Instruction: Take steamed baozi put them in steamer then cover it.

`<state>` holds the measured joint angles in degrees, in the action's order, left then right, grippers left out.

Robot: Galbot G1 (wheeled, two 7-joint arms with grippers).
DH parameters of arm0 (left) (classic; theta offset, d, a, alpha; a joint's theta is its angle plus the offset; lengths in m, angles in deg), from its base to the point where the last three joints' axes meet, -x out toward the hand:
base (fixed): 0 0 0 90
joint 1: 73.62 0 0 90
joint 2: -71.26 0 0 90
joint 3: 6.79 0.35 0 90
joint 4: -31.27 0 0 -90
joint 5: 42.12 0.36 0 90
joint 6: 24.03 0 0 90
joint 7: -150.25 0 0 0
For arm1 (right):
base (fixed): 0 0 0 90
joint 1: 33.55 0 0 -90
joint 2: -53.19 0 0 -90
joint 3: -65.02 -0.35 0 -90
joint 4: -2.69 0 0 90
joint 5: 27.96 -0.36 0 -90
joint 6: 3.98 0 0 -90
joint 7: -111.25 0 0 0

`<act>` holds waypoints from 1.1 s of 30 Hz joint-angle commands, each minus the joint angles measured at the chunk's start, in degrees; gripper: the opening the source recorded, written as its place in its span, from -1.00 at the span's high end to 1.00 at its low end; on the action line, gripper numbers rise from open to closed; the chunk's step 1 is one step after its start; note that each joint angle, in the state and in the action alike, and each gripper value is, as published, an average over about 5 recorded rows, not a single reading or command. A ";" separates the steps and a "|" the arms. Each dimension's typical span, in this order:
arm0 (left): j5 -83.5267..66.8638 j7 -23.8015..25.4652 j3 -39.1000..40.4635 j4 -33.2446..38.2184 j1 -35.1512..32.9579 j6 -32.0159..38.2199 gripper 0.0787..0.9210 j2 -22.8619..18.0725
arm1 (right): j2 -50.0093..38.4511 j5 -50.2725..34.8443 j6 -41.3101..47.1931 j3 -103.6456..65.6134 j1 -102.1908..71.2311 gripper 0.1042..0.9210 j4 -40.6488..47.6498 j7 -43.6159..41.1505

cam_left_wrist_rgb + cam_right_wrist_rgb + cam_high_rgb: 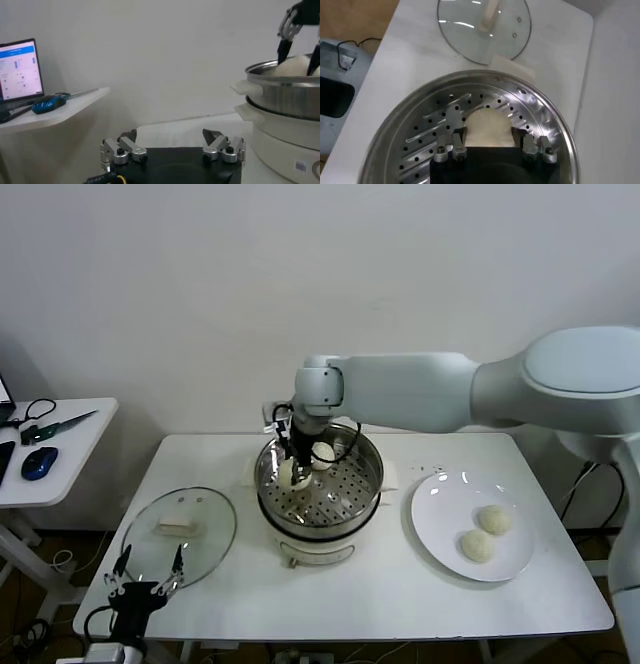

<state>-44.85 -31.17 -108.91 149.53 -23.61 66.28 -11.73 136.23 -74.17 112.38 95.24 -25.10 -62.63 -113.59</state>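
Right end effector reaches down into the steamer, its two fingers set on either side of a steamed bun that is held above the perforated tray; the fingers lie close against the bun's sides, gripping it. A second bun sits on the tray just beyond it, toward the far side. The steamer stands at the middle of the white tabletop on its cream base. To its right, a flat white plate carries two more buns, side by side. To the steamer's left, the glass lid lies flat on the tabletop, handle upward, apart from the pot. Left end effector hovers at the near left edge of the tabletop, just beside the lid's near rim, fingers spread wide and holding nothing. A side table stands farther left, bearing a blue mouse.
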 commanded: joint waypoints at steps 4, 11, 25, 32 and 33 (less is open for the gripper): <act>0.12 0.02 0.10 -0.13 0.17 -0.07 -0.77 -0.11 | 1.70 2.21 -0.49 -1.42 -4.91 -0.32 4.27 1.38; 0.29 0.01 0.11 -0.17 0.32 -0.10 -0.77 -0.11 | -2.23 1.03 -3.28 -2.01 0.07 -0.70 0.27 -1.30; 0.22 -0.04 0.03 0.46 0.06 -0.10 -0.77 -0.09 | -35.22 1.61 -14.33 15.82 23.65 -0.76 -17.77 -16.87; -0.02 -0.15 0.08 0.87 0.32 -0.29 -0.77 -0.49 | -51.45 15.07 -14.84 18.95 16.02 -0.76 -22.27 -12.40; -0.02 -0.16 0.15 0.87 0.37 -0.30 -0.77 -0.52 | -52.90 16.93 -14.78 17.80 13.81 -0.76 -22.08 -12.02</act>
<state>-44.84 -31.30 -108.74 150.26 -23.28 66.04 -12.23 105.03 -68.64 100.54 107.37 -9.31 -76.78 -125.02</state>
